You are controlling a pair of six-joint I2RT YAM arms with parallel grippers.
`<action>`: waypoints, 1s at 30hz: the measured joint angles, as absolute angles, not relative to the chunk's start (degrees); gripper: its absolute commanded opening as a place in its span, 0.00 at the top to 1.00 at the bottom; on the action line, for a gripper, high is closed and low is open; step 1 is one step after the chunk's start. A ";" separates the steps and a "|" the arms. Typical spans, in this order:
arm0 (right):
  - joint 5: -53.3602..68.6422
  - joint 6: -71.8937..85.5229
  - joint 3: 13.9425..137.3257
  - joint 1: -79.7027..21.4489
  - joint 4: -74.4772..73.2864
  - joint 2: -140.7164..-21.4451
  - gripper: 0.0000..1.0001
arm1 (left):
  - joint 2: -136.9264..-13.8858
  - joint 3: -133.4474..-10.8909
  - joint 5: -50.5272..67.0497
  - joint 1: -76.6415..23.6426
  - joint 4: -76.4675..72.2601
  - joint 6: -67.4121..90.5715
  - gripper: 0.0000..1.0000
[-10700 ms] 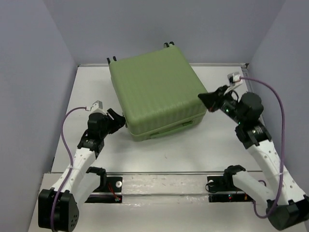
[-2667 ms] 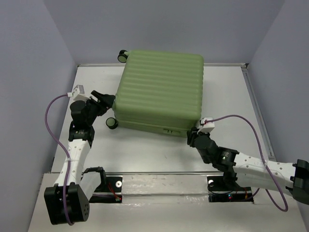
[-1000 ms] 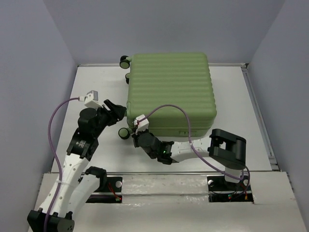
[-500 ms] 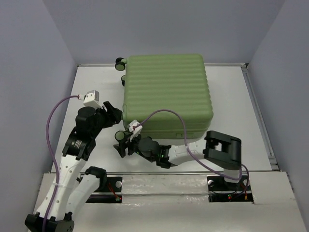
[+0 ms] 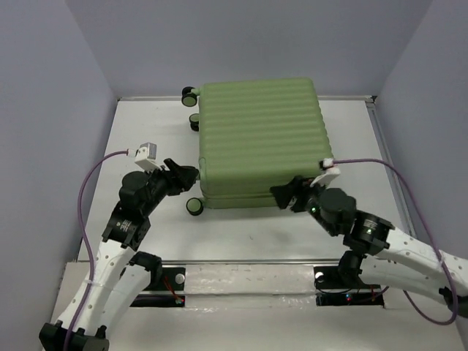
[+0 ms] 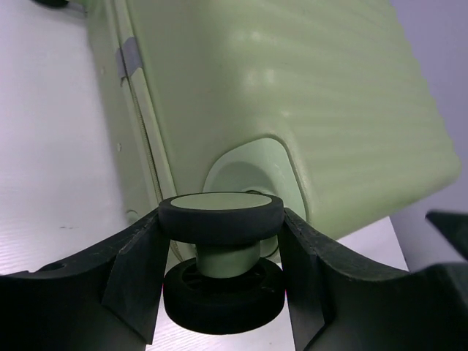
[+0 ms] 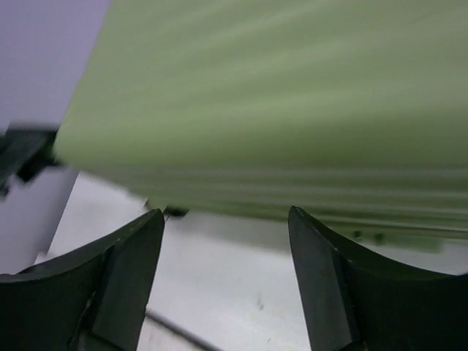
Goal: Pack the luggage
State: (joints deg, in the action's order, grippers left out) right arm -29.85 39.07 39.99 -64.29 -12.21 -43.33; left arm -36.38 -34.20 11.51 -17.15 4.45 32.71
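The luggage, a light-green ribbed suitcase, lies closed and flat in the middle of the table. My left gripper is at its near left corner. In the left wrist view this gripper is shut on the upper black disc of a luggage wheel, with both fingers pressed against its rim. My right gripper is at the near edge of the luggage. It stands open with nothing between its fingers, and the blurred green shell lies just ahead.
Another wheel sticks out at the near left corner, and two more at the far left. Grey walls enclose the white table on three sides. A metal rail runs along the near edge by the arm bases.
The right arm swung from the luggage's near left corner to its near right side, and its gripper opened. The luggage shifted and turned slightly. The left gripper stayed clamped on the wheel.
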 measured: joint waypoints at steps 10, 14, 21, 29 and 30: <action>-30.92 35.14 45.71 -36.38 -22.37 -44.51 0.01 | -35.07 -30.83 13.52 -25.76 -1.15 34.15 0.94; -31.46 33.23 48.71 -31.35 -22.24 -48.40 0.00 | -35.33 -30.44 14.52 -28.80 -3.05 34.48 0.94; -26.79 28.69 54.59 -23.57 -21.56 -57.08 0.00 | -38.57 -29.08 13.02 -37.12 -8.86 36.38 0.94; -13.72 16.32 63.94 -19.70 -17.78 -69.52 0.02 | -47.68 -30.76 8.43 -48.60 -17.19 37.43 0.94; -12.08 14.74 65.91 -19.57 -17.67 -71.33 0.02 | -49.60 -31.77 8.25 -49.63 -18.02 37.50 0.94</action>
State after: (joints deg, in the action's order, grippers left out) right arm -12.08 14.74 65.91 -19.57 -17.67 -71.33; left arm -49.60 -31.77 8.25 -49.63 -18.02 37.50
